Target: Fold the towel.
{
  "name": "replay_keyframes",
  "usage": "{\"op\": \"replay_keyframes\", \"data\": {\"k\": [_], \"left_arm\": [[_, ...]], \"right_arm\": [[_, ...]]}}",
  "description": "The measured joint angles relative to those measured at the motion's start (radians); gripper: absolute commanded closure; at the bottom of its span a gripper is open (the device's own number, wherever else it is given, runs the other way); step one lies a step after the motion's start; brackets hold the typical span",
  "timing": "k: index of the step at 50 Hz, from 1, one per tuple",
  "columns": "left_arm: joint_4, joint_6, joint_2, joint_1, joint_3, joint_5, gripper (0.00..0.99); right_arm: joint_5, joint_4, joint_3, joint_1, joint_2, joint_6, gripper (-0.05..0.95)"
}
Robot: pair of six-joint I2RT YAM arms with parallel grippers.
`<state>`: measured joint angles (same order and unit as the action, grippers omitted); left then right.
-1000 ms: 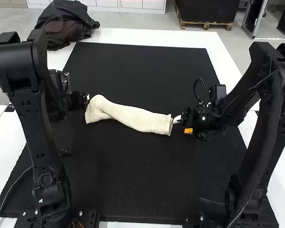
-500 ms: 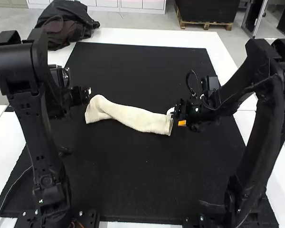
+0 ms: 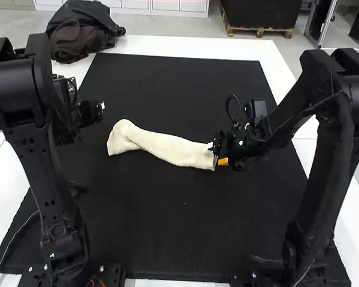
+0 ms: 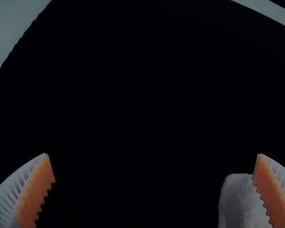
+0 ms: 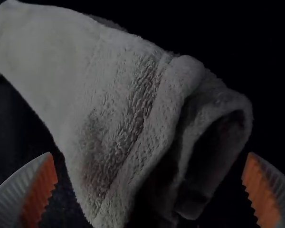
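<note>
The cream towel (image 3: 167, 148) lies bunched into a long narrow strip across the mat, bent at its left end. My left gripper (image 3: 102, 107) is just beyond that left end, off the cloth. In the left wrist view my left gripper (image 4: 153, 154) stands open, a towel corner (image 4: 240, 202) near one finger. My right gripper (image 3: 217, 153) is at the strip's right end. In the right wrist view my right gripper (image 5: 149, 154) is open, with the towel's layered, looped end (image 5: 166, 118) between and beyond its fingers; whether they touch it I cannot tell.
A black mat (image 3: 167, 239) covers most of the white table (image 3: 191, 45). Dark clothing (image 3: 84, 33) is heaped at the table's far left corner. The bases of both arms stand at the near edge.
My right gripper has moved left to the towel's right end. My left gripper has shifted a little left and away from the towel's left end. The towel looks unmoved.
</note>
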<state>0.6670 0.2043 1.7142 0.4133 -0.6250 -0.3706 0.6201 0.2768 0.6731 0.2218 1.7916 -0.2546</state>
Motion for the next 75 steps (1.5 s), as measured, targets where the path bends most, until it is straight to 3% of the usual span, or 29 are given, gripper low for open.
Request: {"op": "replay_keyframes", "data": {"k": [9,13,16,19,20,30,55,62,75], "left_arm": [[-0.04,0.0,-0.041,0.024,0.0,-0.001,0.025],[-0.051,-0.001,-0.061,0.038,0.0,-0.004,0.025],[-0.059,-0.001,-0.074,0.048,0.0,-0.008,0.025],[-0.064,-0.001,-0.083,0.056,0.0,-0.012,0.025],[-0.065,-0.001,-0.084,0.059,0.0,-0.014,0.025],[-0.076,-0.001,-0.085,0.064,0.0,-0.02,0.026],[-0.109,-0.001,-0.086,0.06,0.0,-0.022,0.026],[-0.111,-0.007,-0.086,0.029,-0.001,-0.018,0.026],[-0.113,-0.017,-0.086,-0.04,-0.001,0.005,0.026]], "right_arm": [[-0.007,0.02,0.002,0.006,0.016,0.0,0.0],[-0.007,0.027,0.002,0.006,0.021,0.0,0.1],[-0.016,0.033,0.002,0.006,0.026,0.001,0.38],[-0.022,0.051,0.002,0.007,0.039,0.0,0.84],[-0.023,0.062,0.003,0.012,0.05,0.0,0.93],[-0.024,0.068,0.004,0.03,0.073,-0.007,0.92],[-0.018,-0.177,0.004,-0.107,-0.194,0.022,0.93],[-0.016,-0.23,0.026,-0.094,-0.225,0.014,0.93],[-0.014,-0.226,0.092,0.034,-0.241,-0.063,0.93]]}}
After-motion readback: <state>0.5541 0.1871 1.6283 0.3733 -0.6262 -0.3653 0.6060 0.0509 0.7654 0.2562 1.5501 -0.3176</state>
